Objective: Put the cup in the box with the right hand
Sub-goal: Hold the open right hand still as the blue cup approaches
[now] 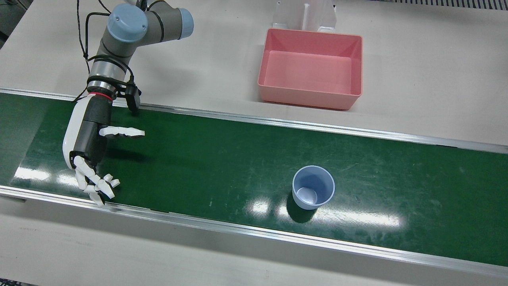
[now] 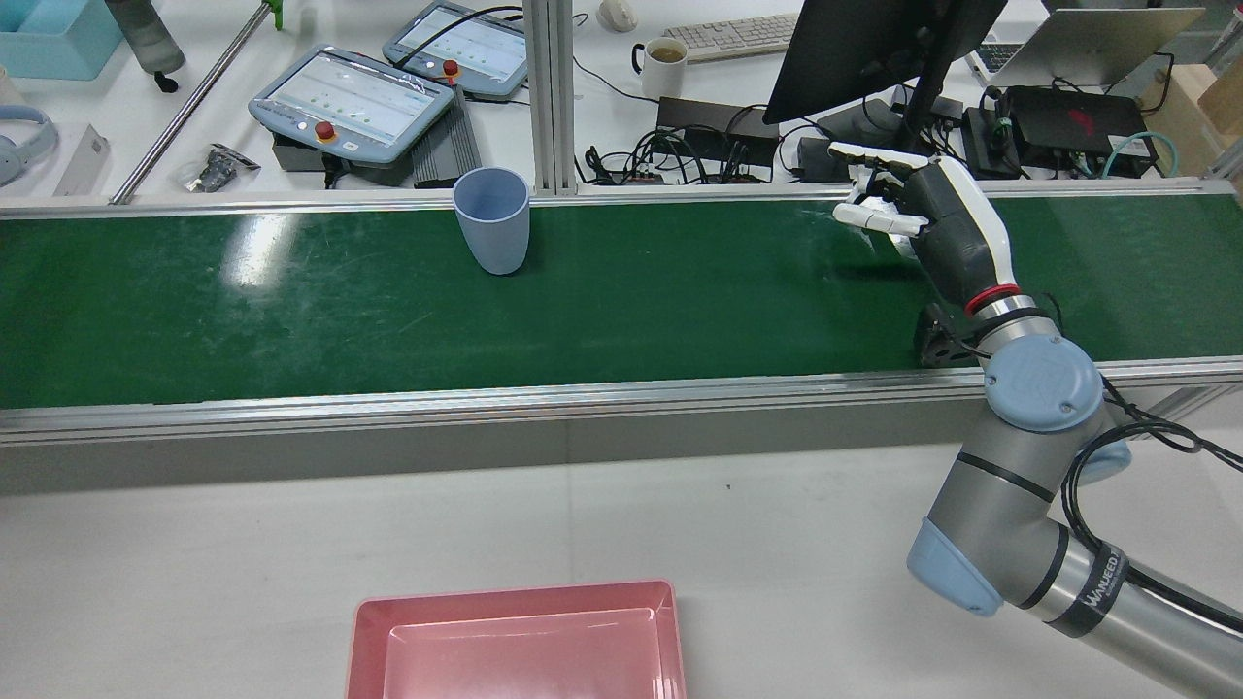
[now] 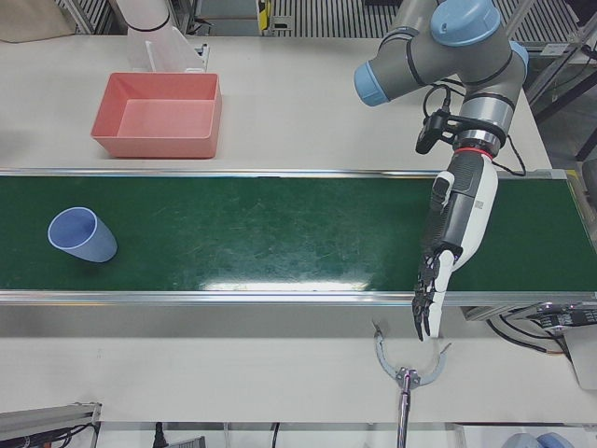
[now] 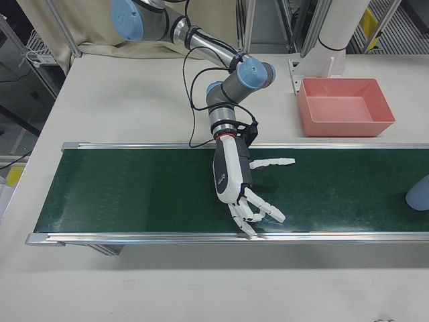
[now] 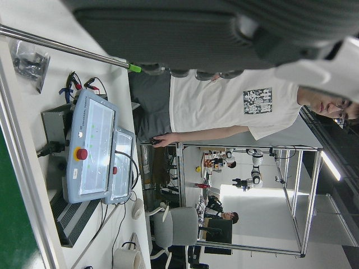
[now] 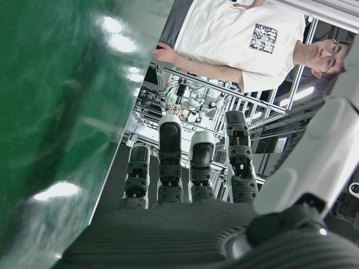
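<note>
one cup [image 1: 313, 187] upright on the belt [image 1: 206, 159] — well apart from right hand [image 1: 90, 143].

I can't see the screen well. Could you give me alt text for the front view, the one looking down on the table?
A robot arm's open right hand hangs over the left end of a green belt, holding nothing. A blue cup stands upright on the belt well to its right, and an empty pink box sits on the pale table beyond the belt.

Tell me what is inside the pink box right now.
Nothing: the pink box shows only its bare floor in the front view. The blue cup stands upright on the green belt, apart from the open right hand.
</note>
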You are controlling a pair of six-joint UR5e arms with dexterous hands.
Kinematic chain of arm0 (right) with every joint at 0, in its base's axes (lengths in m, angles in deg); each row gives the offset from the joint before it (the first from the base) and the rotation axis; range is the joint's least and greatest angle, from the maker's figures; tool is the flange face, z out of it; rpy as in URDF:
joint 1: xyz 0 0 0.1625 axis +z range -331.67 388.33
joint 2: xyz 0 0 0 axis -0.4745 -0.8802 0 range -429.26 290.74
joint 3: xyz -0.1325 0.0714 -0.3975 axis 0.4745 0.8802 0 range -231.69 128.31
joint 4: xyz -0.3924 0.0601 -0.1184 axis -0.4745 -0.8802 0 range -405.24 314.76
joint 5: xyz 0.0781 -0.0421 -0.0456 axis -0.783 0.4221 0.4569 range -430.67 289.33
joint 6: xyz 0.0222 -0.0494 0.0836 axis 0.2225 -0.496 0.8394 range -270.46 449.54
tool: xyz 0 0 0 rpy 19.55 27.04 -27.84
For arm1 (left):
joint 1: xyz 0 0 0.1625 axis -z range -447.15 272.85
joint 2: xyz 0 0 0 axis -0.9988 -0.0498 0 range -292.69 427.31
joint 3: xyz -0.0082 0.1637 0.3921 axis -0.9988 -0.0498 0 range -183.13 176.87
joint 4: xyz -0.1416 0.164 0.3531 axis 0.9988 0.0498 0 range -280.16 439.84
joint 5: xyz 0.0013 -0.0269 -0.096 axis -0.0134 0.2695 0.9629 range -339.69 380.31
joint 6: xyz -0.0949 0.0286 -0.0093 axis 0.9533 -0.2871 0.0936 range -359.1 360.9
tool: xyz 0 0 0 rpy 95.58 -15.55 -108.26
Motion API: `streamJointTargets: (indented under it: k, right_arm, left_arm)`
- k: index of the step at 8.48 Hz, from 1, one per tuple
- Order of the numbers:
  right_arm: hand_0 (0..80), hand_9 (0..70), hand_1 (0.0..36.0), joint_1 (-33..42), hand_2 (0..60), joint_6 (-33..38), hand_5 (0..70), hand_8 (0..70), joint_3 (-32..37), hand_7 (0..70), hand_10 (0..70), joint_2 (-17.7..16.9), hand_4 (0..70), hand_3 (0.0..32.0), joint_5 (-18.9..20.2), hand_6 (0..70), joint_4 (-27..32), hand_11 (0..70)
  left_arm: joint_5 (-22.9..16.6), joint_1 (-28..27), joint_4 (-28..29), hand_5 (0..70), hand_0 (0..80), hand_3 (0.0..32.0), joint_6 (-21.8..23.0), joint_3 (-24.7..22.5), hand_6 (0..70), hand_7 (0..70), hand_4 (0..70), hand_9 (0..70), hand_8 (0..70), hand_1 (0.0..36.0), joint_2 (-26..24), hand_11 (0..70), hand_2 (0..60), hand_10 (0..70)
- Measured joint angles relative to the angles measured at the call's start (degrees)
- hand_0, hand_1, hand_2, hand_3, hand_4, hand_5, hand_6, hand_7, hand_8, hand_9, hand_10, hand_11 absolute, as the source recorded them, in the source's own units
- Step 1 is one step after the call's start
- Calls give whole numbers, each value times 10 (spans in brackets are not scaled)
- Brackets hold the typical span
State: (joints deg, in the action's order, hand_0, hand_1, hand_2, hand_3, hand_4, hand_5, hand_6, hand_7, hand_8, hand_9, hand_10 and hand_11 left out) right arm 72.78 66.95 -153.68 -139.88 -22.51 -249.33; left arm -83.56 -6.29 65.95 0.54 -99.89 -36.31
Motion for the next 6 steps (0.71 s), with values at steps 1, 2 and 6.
streamJointTargets:
  k: [1,2,6]
  right_arm:
    - [409,549,67,0,89,0,42,303,0,700,143,1,233,42,0,265,0,206]
    - [406,547,67,-1,91,0,41,302,0,700,142,2,234,42,0,265,0,205]
    - [415,547,61,-1,64,0,41,301,-1,700,136,4,243,44,1,263,-1,197]
  left_arm:
    - [0,0,0,0,0,0,0,0,0,0,0,0,0,0,0,0,0,0]
    - [0,0,0,0,0,0,0,0,0,0,0,0,0,0,0,0,0,0]
    - [0,0,0,0,0,0,0,0,0,0,0,0,0,0,0,0,0,0]
